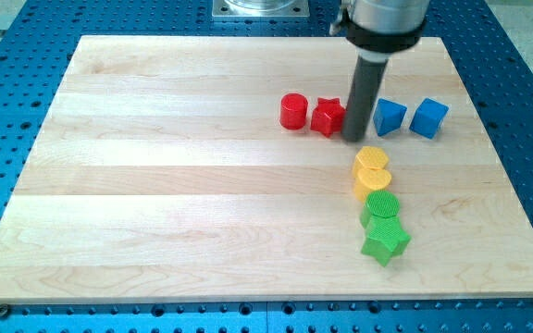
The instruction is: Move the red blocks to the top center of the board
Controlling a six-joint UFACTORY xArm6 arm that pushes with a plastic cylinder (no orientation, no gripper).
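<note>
A red cylinder (292, 111) and a red star-shaped block (327, 117) sit side by side in the upper middle-right of the wooden board (155, 185). My tip (353, 138) stands right against the red star block's right side, between it and a blue block (389, 117). The rod rises from the tip to the arm's dark collar at the view's top.
A second blue block (428, 118) lies right of the first. Below the tip, a yellow hexagonal block (371, 158), a yellow heart-shaped block (372, 179), a green round block (381, 207) and a green star block (384, 241) form a column.
</note>
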